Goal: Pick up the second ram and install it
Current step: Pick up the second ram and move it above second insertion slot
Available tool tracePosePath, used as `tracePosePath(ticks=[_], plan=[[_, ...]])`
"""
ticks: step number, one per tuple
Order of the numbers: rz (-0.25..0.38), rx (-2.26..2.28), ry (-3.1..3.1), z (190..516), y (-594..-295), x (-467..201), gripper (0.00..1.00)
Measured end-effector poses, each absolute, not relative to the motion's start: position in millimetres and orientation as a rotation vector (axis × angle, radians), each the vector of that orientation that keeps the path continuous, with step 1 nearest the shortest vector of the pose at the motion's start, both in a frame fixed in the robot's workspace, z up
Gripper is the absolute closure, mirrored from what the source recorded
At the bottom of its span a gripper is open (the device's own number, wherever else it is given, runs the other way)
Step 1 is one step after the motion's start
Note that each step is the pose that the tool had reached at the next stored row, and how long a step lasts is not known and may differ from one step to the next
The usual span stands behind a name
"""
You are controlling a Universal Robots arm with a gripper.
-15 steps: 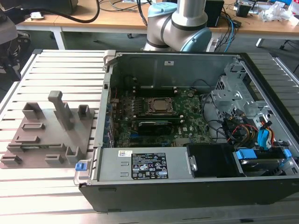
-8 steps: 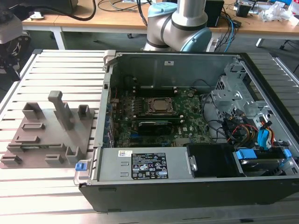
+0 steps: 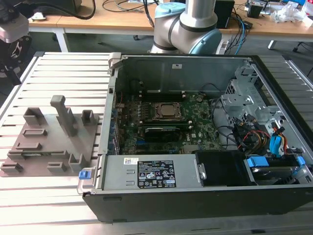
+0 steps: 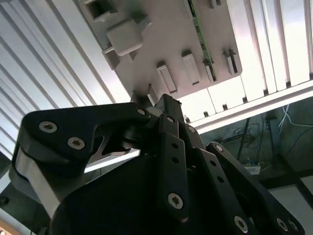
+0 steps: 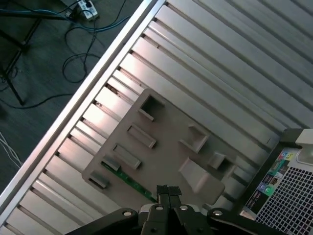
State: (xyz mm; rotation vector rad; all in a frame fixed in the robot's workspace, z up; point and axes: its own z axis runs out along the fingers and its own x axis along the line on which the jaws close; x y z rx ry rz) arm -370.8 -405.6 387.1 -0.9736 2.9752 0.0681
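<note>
- The second ram (image 5: pixel 126 179) lies on its edge in a slot along one border of the grey holder plate (image 5: pixel 166 147), a thin green line in both wrist views (image 4: pixel 199 36).
- The gripper (image 5: pixel 165 190) hangs above the plate with its fingertips pressed together and nothing between them. In the first wrist view the tips sit over one end of the stick, and the rest of it runs away from them along the plate's border.
- By my reading the gripper is well clear of the plate.
- Low grey blocks stand just beside the stick on its inner side, so room for the fingers looks tight there.
- The plate rests on the slatted aluminium table (image 3: pixel 63 73), at the exterior view's left of the open computer case (image 3: pixel 161 73).
</note>
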Motion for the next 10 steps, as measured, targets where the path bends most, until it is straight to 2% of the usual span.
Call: tracePosePath(ticks=[10], plan=[[0.069, -1.250, 2.875, 387.1, -405.6, -370.7, 0.89]])
